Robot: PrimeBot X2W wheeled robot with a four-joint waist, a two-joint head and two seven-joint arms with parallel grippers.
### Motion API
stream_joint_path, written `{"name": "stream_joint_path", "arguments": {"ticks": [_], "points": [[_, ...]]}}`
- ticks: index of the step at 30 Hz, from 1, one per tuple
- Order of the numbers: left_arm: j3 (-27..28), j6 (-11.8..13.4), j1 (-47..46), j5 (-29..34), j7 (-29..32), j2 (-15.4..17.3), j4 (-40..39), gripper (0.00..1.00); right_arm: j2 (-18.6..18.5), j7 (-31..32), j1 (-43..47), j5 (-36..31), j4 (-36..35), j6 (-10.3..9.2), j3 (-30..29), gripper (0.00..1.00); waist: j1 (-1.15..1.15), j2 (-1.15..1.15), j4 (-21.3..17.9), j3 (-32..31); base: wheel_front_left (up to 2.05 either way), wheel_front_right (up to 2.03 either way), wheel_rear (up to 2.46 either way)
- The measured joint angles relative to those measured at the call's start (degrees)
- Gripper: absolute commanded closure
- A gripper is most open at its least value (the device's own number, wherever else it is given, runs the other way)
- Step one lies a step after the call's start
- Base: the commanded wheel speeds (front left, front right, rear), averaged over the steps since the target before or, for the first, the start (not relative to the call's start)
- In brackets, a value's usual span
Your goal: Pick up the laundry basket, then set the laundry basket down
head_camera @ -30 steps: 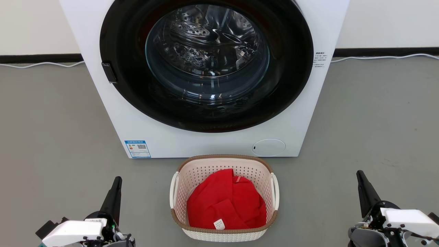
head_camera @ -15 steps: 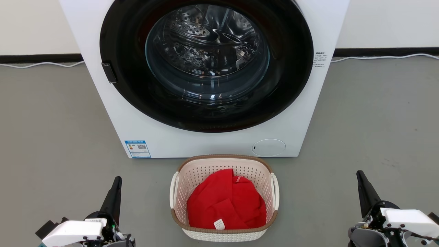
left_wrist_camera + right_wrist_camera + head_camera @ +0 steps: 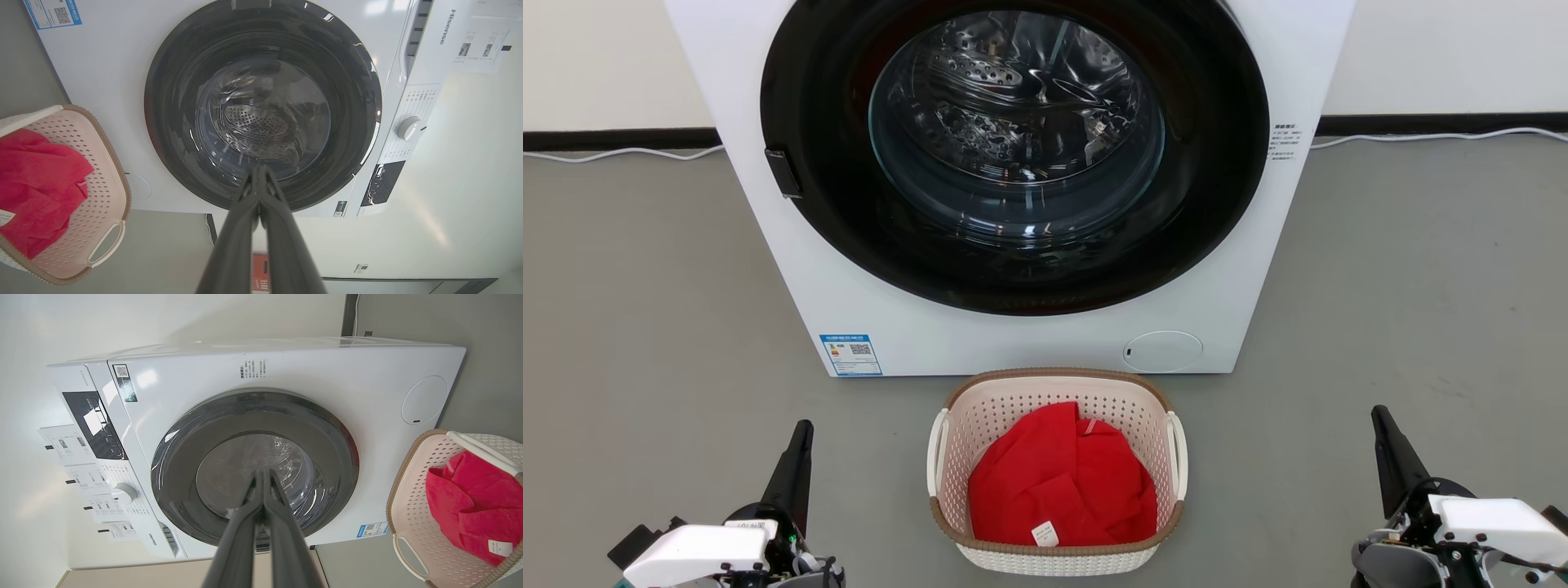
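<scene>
Your laundry basket [image 3: 1029, 408] on the floor [image 3: 645, 327], untouched.
It sits just before the washing machine [image 3: 792, 269], red cloth [image 3: 1062, 482] inside; your left jaws and right jaws are together, well apart from it.

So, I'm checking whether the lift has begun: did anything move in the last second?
Nothing visibly changed. The laundry basket sits on the floor before the washing machine, untouched. The left pincer and right pincer are shut and apart from it, as before.
</scene>
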Motion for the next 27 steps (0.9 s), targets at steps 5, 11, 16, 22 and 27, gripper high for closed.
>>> {"name": "stream_joint_path", "arguments": {"ticks": [5,11,16,22,27], "points": [[0.00,0.00,0.00,0.00,0.00,0.00,0.00,1.00,0.00,0.00,0.00,0.00,0.00,0.00,0.00,1.00,0.00,0.00,0.00,0.00,0.00,0.00,0.00],[0.00,0.00,0.00,0.00,0.00,0.00,0.00,1.00,0.00,0.00,0.00,0.00,0.00,0.00,0.00,1.00,0.00,0.00,0.00,0.00,0.00,0.00,0.00],[0.00,0.00,0.00,0.00,0.00,0.00,0.00,1.00,0.00,0.00,0.00,0.00,0.00,0.00,0.00,1.00,0.00,0.00,0.00,0.00,0.00,0.00,0.00],[0.00,0.00,0.00,0.00,0.00,0.00,0.00,1.00,0.00,0.00,0.00,0.00,0.00,0.00,0.00,1.00,0.00,0.00,0.00,0.00,0.00,0.00,0.00],[0.00,0.00,0.00,0.00,0.00,0.00,0.00,1.00,0.00,0.00,0.00,0.00,0.00,0.00,0.00,1.00,0.00,0.00,0.00,0.00,0.00,0.00,0.00]]}}
